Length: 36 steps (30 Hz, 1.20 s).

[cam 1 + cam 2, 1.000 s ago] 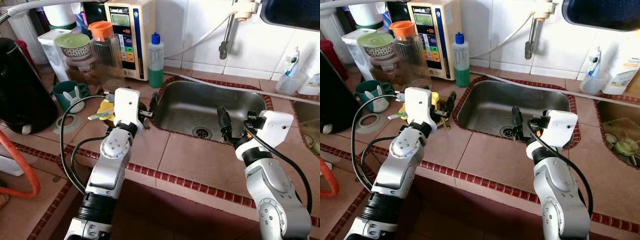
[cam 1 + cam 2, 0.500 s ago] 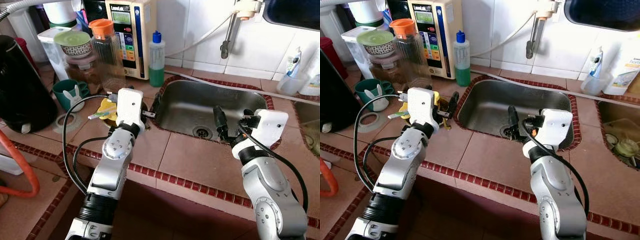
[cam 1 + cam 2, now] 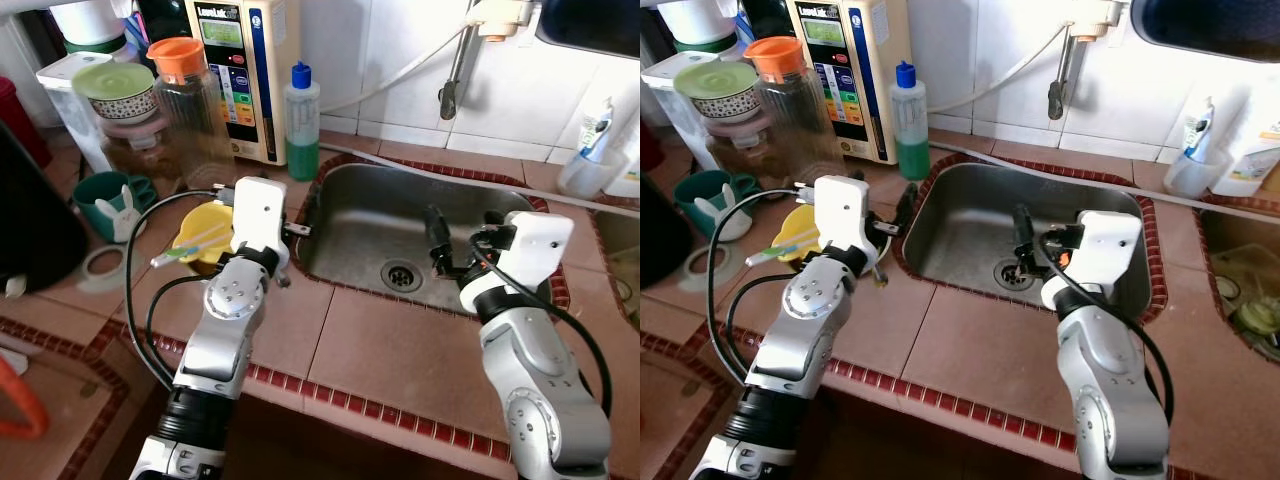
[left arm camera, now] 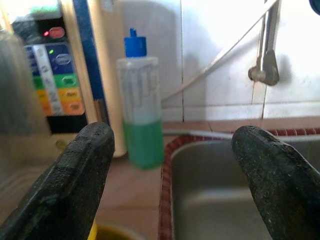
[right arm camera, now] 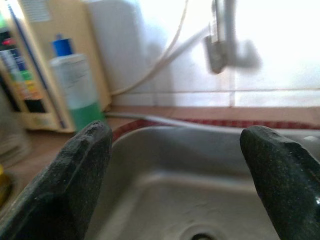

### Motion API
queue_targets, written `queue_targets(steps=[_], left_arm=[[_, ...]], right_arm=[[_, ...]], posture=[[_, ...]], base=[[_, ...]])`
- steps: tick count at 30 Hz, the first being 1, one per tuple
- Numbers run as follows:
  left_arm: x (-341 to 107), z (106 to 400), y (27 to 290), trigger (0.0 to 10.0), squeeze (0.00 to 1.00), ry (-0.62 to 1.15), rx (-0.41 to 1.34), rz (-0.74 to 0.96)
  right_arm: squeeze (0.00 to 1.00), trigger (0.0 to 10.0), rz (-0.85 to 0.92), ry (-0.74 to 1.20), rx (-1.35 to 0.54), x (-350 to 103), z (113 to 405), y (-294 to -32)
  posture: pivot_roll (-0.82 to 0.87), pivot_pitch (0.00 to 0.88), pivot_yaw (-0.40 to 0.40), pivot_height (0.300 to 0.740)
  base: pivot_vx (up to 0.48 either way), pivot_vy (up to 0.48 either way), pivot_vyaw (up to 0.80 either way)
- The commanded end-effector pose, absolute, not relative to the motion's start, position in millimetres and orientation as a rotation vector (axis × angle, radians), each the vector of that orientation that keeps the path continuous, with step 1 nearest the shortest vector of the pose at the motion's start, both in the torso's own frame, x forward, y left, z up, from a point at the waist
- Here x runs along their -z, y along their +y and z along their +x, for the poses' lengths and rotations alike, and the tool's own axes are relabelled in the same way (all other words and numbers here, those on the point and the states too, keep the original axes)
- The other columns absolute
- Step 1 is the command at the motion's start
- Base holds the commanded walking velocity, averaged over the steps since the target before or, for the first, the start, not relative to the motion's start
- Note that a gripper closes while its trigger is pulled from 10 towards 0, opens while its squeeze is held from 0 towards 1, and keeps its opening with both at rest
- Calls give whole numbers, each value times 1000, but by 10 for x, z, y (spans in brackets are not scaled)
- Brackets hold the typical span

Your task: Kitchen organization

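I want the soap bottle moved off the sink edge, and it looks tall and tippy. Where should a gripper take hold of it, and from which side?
Grip the soap bottle around its straight round body, about mid-height, above the green liquid, not the narrow blue cap. It stands upright beside the sink corner, with the water machine close on its left, so coming level from the front with the open left gripper, which is nearest, looks best.

Sink (image 3: pixel 470 215), center frame: brushed stainless steel, dull sheen. Countertop (image 3: pixel 390 350): matt terracotta tile w/ dark red trim. Wall (image 3: pixel 400 60), top: glossy white tile. Bottle (image 3: pixel 302 120), upper center-left: translucent plastic, blue cap. Left gripper's fingers (image 4: pixel 75 175): black, rough grainy rubber. Arms (image 3: pixel 805 330): smooth silver metal, white plastic wrist housings.
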<state>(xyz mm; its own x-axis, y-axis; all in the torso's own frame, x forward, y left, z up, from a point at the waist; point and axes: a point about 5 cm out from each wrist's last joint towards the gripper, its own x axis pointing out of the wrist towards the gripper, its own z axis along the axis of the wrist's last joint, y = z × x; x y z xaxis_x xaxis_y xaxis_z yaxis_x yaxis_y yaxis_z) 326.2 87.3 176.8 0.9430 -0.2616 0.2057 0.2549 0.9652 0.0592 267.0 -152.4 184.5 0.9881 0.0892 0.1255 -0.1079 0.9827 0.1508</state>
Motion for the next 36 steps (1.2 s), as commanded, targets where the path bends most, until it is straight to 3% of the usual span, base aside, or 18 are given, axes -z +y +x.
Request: queue_targets(steps=[1, 30, 36], left_arm=[[-1770, 3244, 801, 10000, 0, -222, 286, 29], [-1752, 3241, 809, 10000, 0, -216, 273, 45], [-1790, 3292, 1064, 10000, 0, -241, 69, 123]], right_arm=[[0, 10000, 147, -127, -82, -1864, 2670, -1574], [0, 10000, 145, -129, -79, -1869, 2685, -1587], [0, 10000, 153, -120, -99, -1858, 2679, -1560]], posture=[[22, 0, 14, 740], [25, 0, 17, 740], [27, 0, 10, 740]], base=[[0, 0, 0], [0, 0, 0], [0, 0, 0]])
